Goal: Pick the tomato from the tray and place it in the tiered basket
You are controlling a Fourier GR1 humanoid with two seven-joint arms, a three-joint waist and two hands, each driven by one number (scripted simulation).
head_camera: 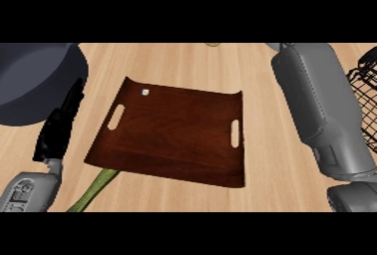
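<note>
The dark wooden tray [173, 132] lies mid-counter with a slot handle on each side; no tomato shows on it, only a tiny white speck [145, 91] near its far left corner. The black wire tiered basket [365, 84] is cut off by the right edge. My left hand [59, 127] rests left of the tray, open, fingers straight and pointing away from me. My right forearm [316, 104] stretches between tray and basket up to the top of the view, and its hand lies beyond that edge. The tomato is not visible anywhere.
A large dark grey round vessel [33, 79] fills the far left corner, just beyond my left hand. A green stalk [95, 189] pokes out from under the tray's near left corner. A small pale object [212, 44] sits at the counter's far edge.
</note>
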